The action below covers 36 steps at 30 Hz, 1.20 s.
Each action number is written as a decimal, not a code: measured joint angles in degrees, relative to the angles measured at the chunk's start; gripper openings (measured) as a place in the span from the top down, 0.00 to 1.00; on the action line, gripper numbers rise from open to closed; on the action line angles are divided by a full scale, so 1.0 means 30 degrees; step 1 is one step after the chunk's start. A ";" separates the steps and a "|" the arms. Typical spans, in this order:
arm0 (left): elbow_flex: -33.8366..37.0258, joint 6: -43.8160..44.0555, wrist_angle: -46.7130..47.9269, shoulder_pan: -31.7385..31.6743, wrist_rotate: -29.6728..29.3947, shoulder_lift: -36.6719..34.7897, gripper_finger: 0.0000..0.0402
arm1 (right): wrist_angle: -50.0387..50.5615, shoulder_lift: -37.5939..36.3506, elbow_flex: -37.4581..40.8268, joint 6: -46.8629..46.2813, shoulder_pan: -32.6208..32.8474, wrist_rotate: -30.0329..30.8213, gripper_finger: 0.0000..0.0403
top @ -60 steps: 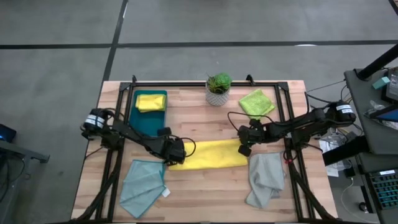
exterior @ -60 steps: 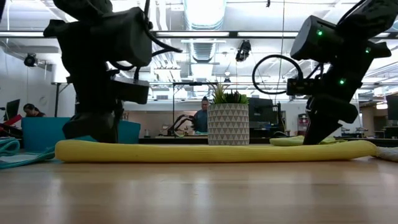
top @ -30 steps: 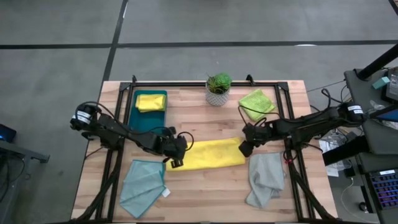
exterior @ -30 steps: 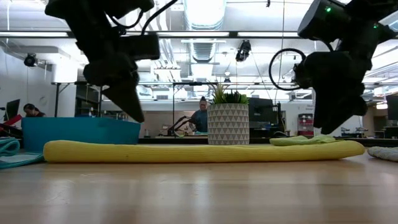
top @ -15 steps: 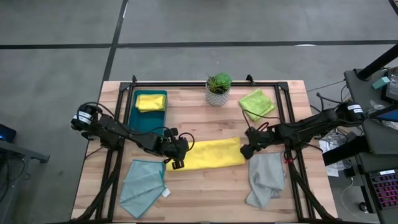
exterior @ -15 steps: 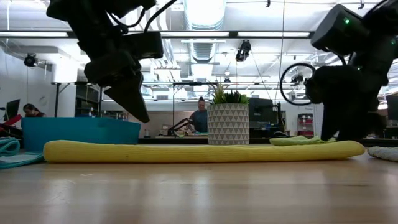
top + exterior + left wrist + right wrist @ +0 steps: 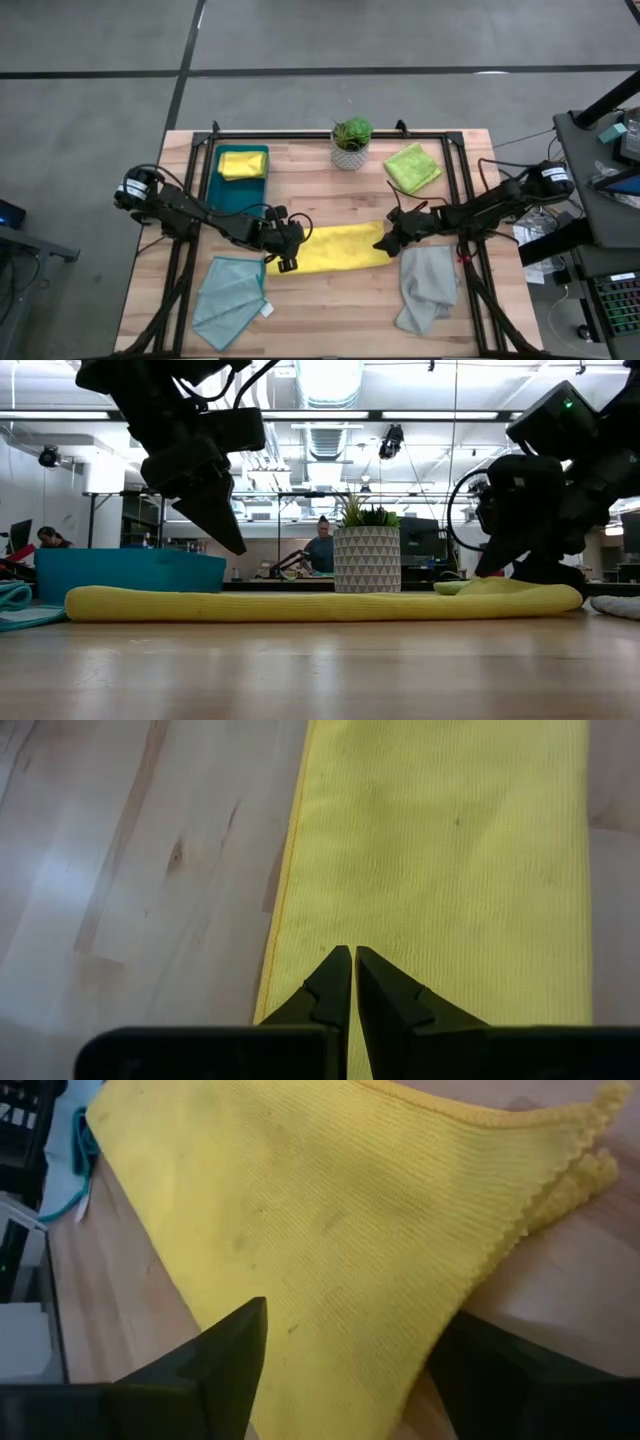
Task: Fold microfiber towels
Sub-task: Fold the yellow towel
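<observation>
My right claw (image 7: 385, 243) is down half-open at the folded yellow towel's (image 7: 340, 248) right end, while my left claw (image 7: 286, 262) hovers pinched, empty, above its left end mid-worktop (image 7: 330, 300).

Yellow towel (image 7: 340, 247); lime green towel (image 7: 412, 166); pale grey towel (image 7: 426, 288); dark teal tray (image 7: 235, 193).

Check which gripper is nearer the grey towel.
Right. The right gripper is at the folded yellow towel's right end, just beside the grey towel. The left gripper is at the yellow towel's opposite end.
</observation>
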<state>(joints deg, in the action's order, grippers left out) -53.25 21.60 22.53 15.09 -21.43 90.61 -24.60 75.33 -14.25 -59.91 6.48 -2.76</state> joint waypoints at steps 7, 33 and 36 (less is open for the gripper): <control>0.0000 -0.0167 -0.0028 0.0000 -0.0006 0.0000 0.99 | 0.0440 0.0396 -0.0602 0.0172 0.0007 0.0354 0.67; 0.0000 -0.1439 0.0152 0.0007 0.0606 -0.0022 0.99 | 2.4055 -0.3784 -1.0082 0.6939 -0.4056 0.2417 0.98; 0.0000 -0.1979 0.0145 0.0004 0.2002 -0.0036 0.99 | 2.6085 -0.3790 -1.1759 0.7866 -0.4808 0.2805 0.98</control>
<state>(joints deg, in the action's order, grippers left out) -53.25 15.66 22.96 15.11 -15.43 90.50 53.66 63.96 -49.53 -36.31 -7.94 5.66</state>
